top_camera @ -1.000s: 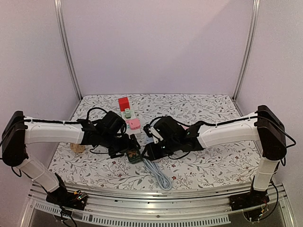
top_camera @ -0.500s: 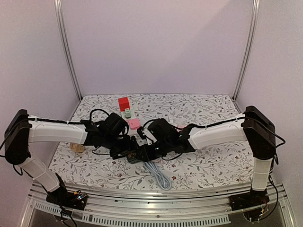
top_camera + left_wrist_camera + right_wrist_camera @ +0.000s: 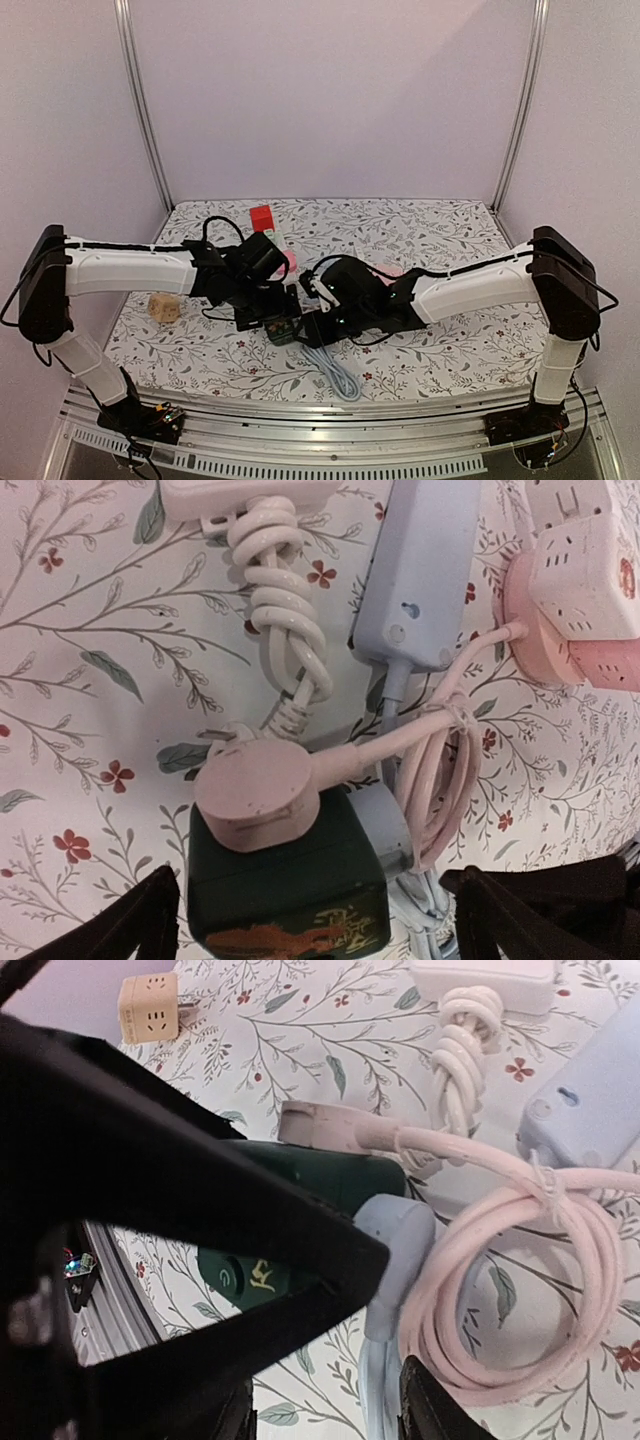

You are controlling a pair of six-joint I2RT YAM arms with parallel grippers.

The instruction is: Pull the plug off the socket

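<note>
Now, top view: your left gripper [image 3: 274, 316] and right gripper [image 3: 316, 327] meet over the green socket [image 3: 284, 331], both arms reaching low and inward.

Left wrist: pink plug [image 3: 255, 790] sits seated in the socket's top, between that gripper's widely spread fingers [image 3: 140, 920].

Right wrist: pale blue plug [image 3: 395, 1240] in the socket's side, just ahead of the fingers [image 3: 440, 1410]; you cannot tell their grip.

A tan cube adapter [image 3: 164, 307] lies apart from a red block [image 3: 262, 218].
</note>
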